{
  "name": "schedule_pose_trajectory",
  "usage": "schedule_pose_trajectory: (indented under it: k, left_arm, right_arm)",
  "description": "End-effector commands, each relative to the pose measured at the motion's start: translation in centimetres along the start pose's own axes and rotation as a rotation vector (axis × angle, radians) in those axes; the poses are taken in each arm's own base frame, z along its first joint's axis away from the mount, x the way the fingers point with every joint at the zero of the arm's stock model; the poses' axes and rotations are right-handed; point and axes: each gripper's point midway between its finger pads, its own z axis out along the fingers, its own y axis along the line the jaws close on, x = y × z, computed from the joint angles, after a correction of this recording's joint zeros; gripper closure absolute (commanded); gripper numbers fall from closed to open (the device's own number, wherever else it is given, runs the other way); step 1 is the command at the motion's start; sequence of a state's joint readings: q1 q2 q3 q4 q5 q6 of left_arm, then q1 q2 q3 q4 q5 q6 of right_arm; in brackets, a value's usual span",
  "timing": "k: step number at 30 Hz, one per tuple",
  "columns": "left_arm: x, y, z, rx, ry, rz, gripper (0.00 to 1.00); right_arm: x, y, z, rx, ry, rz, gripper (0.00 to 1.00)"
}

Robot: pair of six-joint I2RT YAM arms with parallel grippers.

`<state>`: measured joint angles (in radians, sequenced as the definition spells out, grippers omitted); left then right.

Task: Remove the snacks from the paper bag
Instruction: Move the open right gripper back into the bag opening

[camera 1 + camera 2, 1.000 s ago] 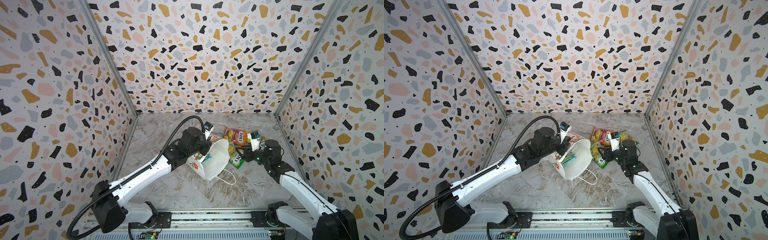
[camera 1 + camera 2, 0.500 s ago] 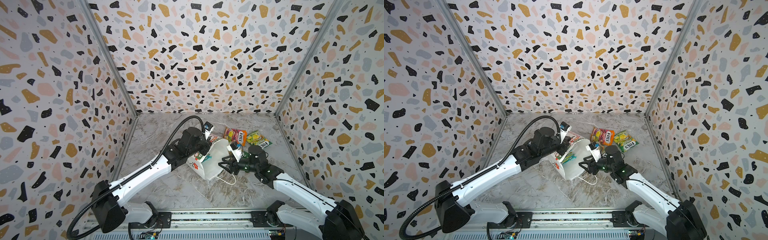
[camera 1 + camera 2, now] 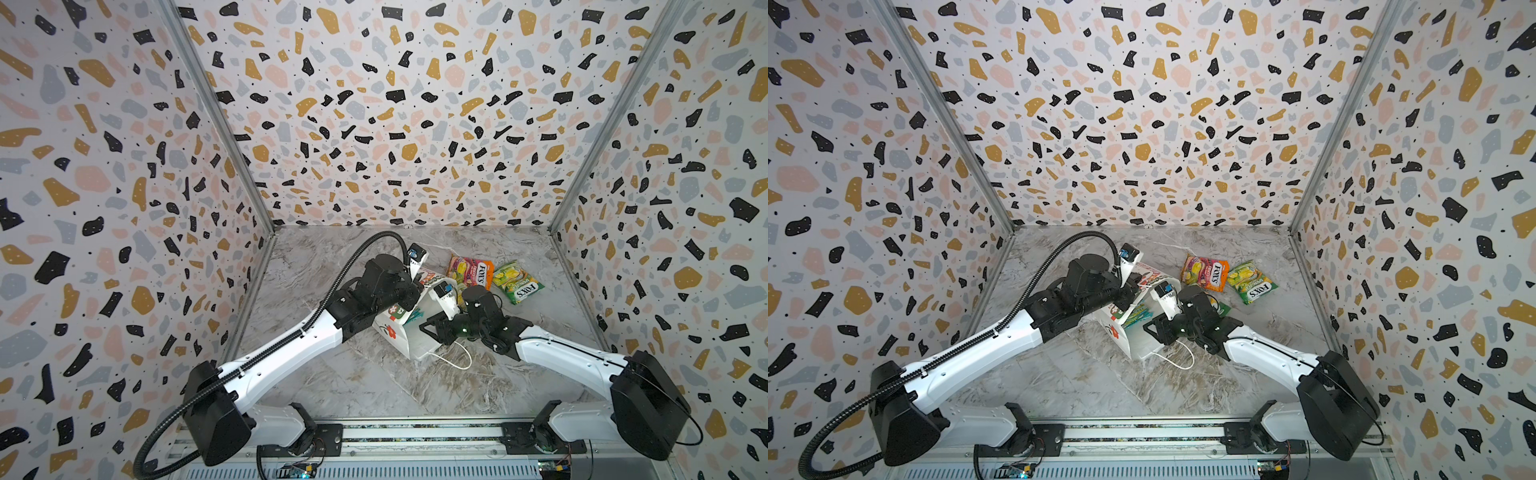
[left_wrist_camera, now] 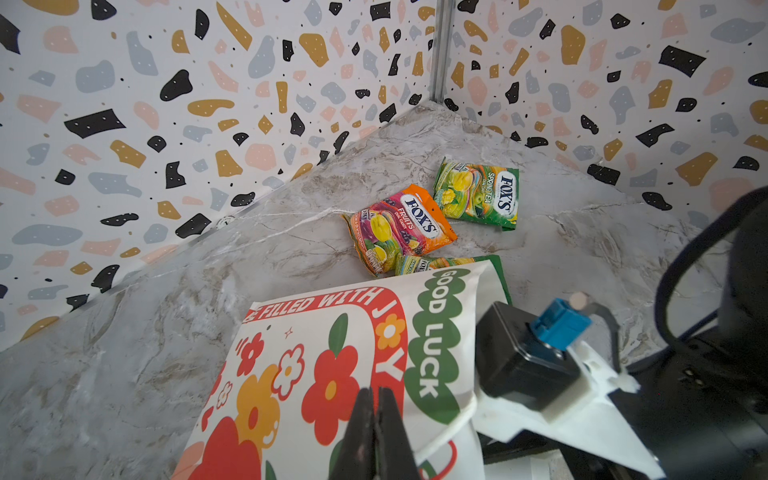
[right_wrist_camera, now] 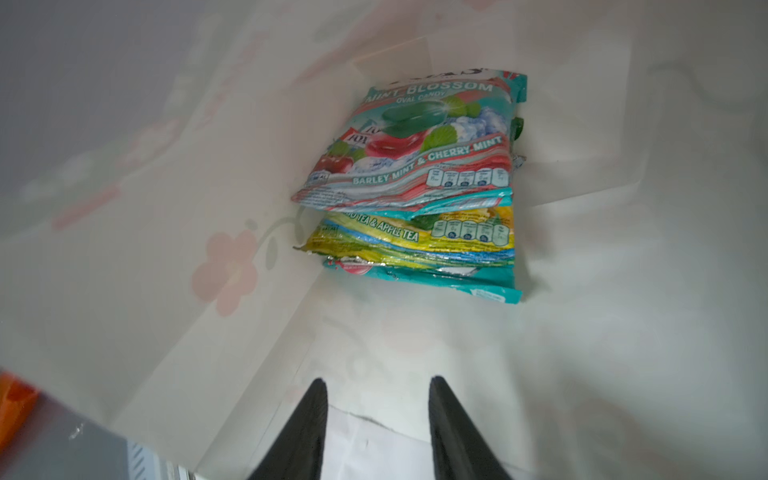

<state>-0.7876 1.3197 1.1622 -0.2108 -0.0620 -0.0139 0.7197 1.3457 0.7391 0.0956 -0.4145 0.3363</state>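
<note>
Three packets [image 5: 415,187] lie stacked deep inside the bag [image 3: 415,347], which lies on its side on the table [image 3: 332,395]. An orange packet [image 3: 469,270] and two green ones lie just beyond. The right gripper [image 5: 376,379] reaches into the mouth, jaws apart; the left gripper [image 4: 376,392] pinches the bag's upper wall.

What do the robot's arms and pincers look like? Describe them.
The left arm and right arm have white shells and black joints. A ribbed black hose follows the left one. Left pincer and right pincer: tapered black fingers.

White-shelled arms [image 3: 291,345] with black joints, black ribbed cable [image 3: 382,234] along the left one.
</note>
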Motion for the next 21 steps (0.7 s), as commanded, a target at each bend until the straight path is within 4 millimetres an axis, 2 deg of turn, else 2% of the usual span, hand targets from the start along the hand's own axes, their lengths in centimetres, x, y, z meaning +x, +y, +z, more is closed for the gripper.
schedule_pose_trajectory:
  k: [1, 9, 21]
  left_arm:
    - [-1.8, 0.1, -0.5, -0.009, -0.045, 0.008, 1.00]
    - [-1.8, 0.1, -0.5, -0.007, -0.045, 0.007, 1.00]
    - [-1.8, 0.0, -0.4, -0.003, -0.045, 0.007, 1.00]
  right_arm:
    - [-3.0, 0.6, 0.3, -0.001, -0.067, 0.091, 0.59]
    - [-5.4, 1.0, 2.0, -0.034, -0.133, 0.269, 0.59]
    - [-6.9, 0.6, 4.5, -0.015, -0.187, 0.434, 0.59]
